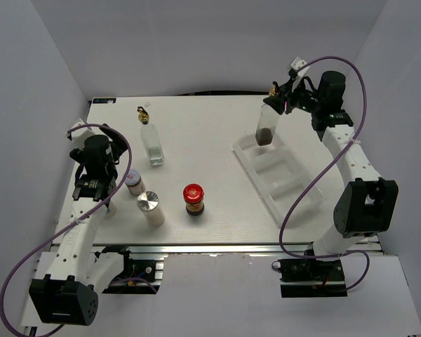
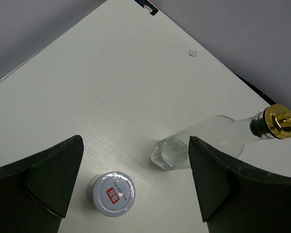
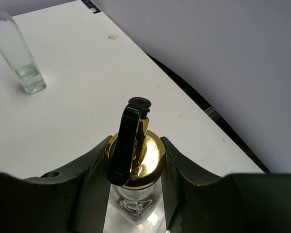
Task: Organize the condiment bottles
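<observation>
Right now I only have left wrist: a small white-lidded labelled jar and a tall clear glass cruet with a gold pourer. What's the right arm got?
Observer: Right gripper is shut on the top of a second tall glass cruet, dark liquid inside, over the far compartment of a white divided plastic tray.
Operator: Set down?
Observer: Cannot tell. The tray's other compartments hold nothing.
Operator: Anything near the white-lidded jar, out of frame?
Observer: A silver-lidded white shaker just beside it, toward the arm bases, and a red-lidded brown jar further right.
</observation>
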### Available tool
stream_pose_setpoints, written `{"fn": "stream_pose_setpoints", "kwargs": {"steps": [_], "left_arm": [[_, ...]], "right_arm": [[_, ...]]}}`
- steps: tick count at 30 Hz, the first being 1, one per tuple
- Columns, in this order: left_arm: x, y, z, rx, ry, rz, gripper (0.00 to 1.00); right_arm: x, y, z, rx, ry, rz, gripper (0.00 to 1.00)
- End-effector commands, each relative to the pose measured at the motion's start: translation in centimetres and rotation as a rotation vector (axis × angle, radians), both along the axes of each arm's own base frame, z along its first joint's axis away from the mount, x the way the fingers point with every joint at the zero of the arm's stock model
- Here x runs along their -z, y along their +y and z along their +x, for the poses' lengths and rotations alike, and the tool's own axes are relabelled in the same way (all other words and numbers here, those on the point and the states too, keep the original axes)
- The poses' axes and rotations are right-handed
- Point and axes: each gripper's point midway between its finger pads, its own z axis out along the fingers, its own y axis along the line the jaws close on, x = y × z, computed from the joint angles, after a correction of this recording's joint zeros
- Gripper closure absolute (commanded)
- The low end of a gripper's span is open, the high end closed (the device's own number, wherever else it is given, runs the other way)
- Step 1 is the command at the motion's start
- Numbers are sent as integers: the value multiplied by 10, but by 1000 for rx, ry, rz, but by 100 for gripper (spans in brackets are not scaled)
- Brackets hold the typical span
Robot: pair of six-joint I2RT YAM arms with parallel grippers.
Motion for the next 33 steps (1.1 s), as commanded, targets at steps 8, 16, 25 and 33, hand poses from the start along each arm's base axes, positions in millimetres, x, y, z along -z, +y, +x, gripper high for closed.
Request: {"fn": "stream_pose_setpoints", "kwargs": {"steps": [8, 16, 25, 33], "left_arm": [[-11, -1, 2, 16, -39, 7, 2], [-11, -5, 6, 45, -34, 11, 2], [-12, -8, 7, 67, -40, 18, 2], [-15, -64, 29, 412, -88, 16, 2]], "right_arm": [[-31, 0, -25, -140, -172, -41, 100], [-5, -4, -24, -226, -158, -64, 100], [13, -12, -5, -186, -150, -113, 100], [34, -19, -6, -143, -113, -148, 68]]}}
